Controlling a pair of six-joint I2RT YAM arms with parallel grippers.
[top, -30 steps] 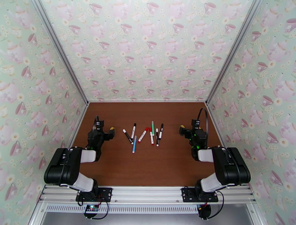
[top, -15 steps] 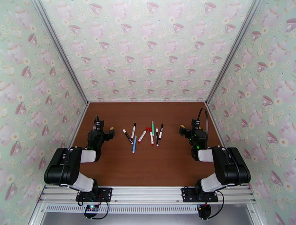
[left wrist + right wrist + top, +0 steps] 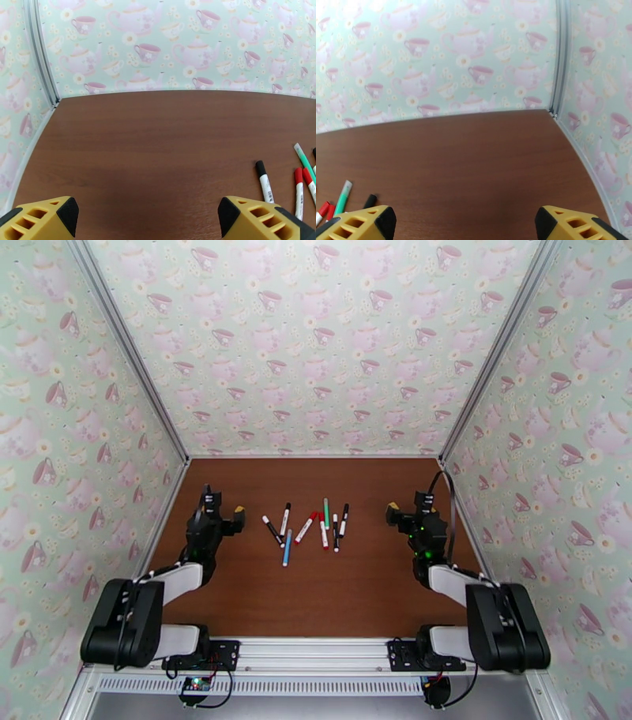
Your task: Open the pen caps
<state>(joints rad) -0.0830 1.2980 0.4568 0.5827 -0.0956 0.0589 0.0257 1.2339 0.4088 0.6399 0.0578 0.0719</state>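
The job has not really begun. All the pens [image 3: 306, 527] lie in a little bunch in the middle of the brown table [image 3: 316, 595]. The pen caps [image 3: 260, 166] all look to be on their pens, and I see no loose cap on the table.

The left gripper [image 3: 148, 219] hangs over the table to the left of the bunch. Its two yellow fingers are wide apart and hold nothing. The right gripper [image 3: 464, 221] hangs to the right of the bunch, with its fingers wide apart too and nothing in them. Both are near the pens but do not touch them.

I think the step now is to go and get one pen. A good way is to start with a pen at the edge of the bunch, so the fingers do not bump the others. The fingers should come down across the pen, not along it. One gripper should hold the long body and the other should pinch just the short cap. Then they should pull straight apart along the pen. A crooked pull could make the pen slip or twist out.

Now the count:
- Two arms and two grippers.
- I count eight pens, but they are small and close, so it may be seven.
- One blue pen [image 3: 287, 547] and one green pen [image 3: 325, 512].
- Two with red ends.
- The rest are white with black ends.
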